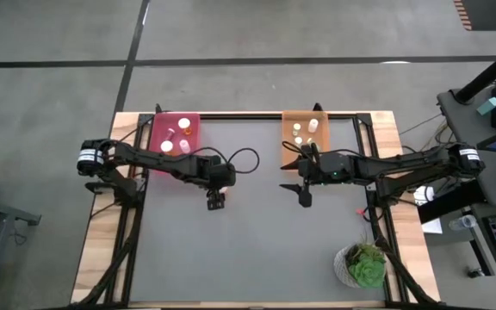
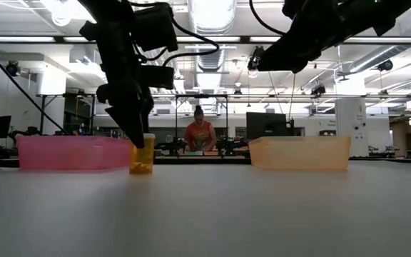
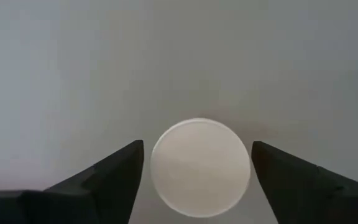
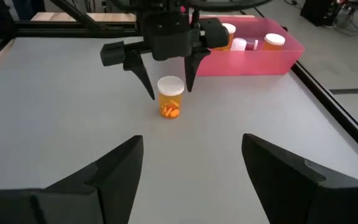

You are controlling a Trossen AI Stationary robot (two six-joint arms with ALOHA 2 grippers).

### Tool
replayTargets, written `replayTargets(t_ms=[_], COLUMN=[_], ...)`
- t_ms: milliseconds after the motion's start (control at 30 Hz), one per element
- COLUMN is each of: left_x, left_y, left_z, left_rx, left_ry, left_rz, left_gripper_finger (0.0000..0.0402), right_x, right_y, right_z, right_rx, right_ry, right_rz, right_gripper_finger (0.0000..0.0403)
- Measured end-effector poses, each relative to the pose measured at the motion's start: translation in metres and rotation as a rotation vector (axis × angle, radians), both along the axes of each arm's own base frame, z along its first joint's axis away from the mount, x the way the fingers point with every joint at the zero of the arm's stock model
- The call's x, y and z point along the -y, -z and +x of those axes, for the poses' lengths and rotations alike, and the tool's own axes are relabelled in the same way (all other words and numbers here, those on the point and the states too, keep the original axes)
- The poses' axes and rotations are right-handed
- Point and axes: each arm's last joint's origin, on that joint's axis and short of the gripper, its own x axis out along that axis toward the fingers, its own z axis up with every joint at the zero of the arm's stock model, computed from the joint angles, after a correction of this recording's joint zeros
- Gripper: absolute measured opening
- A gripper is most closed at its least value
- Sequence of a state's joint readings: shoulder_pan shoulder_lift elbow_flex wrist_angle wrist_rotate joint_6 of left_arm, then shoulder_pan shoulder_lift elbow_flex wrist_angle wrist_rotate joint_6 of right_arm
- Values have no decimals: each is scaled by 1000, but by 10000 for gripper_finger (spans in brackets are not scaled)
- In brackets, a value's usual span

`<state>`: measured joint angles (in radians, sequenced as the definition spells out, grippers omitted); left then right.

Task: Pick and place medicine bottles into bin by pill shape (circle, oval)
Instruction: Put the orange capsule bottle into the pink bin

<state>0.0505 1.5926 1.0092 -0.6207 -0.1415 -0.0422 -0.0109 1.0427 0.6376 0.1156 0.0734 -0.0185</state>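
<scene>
One medicine bottle [image 4: 170, 98], amber with a white round cap [image 3: 201, 167] and orange pills inside, stands upright on its base on the grey table, left of centre. My left gripper [image 1: 216, 202] points down over it. It is open, with one finger on each side of the cap and narrow gaps showing in the left wrist view. My right gripper [image 1: 304, 194] is open with nothing between its fingers and hangs above the table right of centre. More bottles [image 1: 179, 138] lie in the pink bin [image 1: 158, 129], and others [image 1: 304, 131] in the orange bin [image 1: 287, 146].
Both bins stand at the table's far edge, the pink one on the left and the orange one on the right. A green plant in a white pot [image 1: 364, 265] sits near the front right corner. A person [image 2: 200, 134] sits in the room beyond the table.
</scene>
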Motion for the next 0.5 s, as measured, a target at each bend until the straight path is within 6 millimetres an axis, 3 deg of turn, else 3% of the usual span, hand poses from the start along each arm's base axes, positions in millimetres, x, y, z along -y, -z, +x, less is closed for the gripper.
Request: replayTargets(t_ms=[367, 500], left_x=[0, 0], left_y=[-7, -7], left_z=[0, 0], left_rx=[30, 29], left_ry=[3, 2], left_rz=[2, 2], left_gripper_finger=[197, 188], right_x=[0, 0], right_y=[0, 0], right_z=[0, 0], right_rx=[-5, -5], right_ry=[4, 5], right_rz=[-2, -2], right_gripper_finger=[265, 265])
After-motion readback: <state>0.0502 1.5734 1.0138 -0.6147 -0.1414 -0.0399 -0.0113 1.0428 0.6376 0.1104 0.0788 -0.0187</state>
